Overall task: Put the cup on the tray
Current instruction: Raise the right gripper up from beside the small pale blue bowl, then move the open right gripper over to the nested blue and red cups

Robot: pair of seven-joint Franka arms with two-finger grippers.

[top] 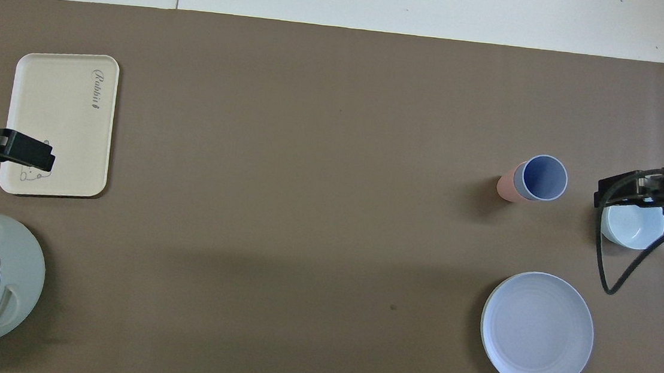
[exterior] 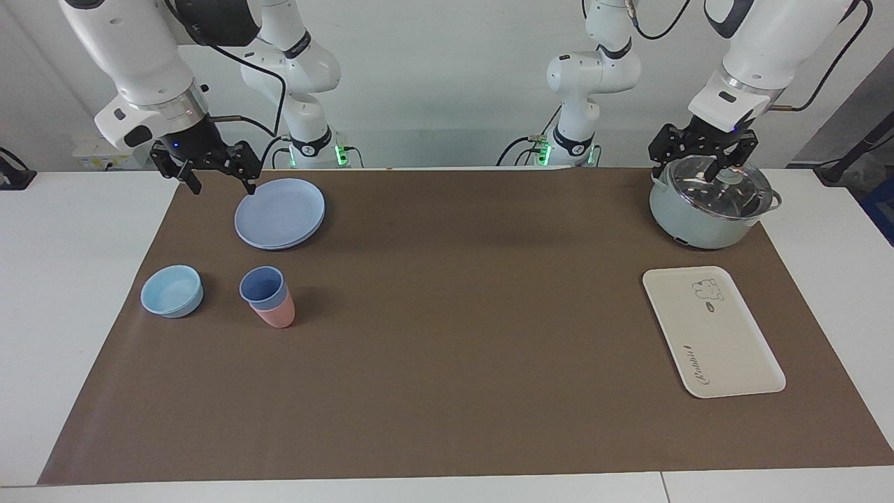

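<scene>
Toward the right arm's end of the worktop (exterior: 447, 433), the right pincer (exterior: 220, 183) hangs open in the air, well apart from the cup (exterior: 262, 287), which stands farther from the robots, nested in the pink tumbler (exterior: 276, 314) with the light-blue bowl (exterior: 172, 290) beside it. At the left arm's end the left pincer (exterior: 705, 168) waits, open, high over the worktop; the tray (exterior: 712, 331) lies bare, farther out than the pot, cup nowhere near it.
</scene>
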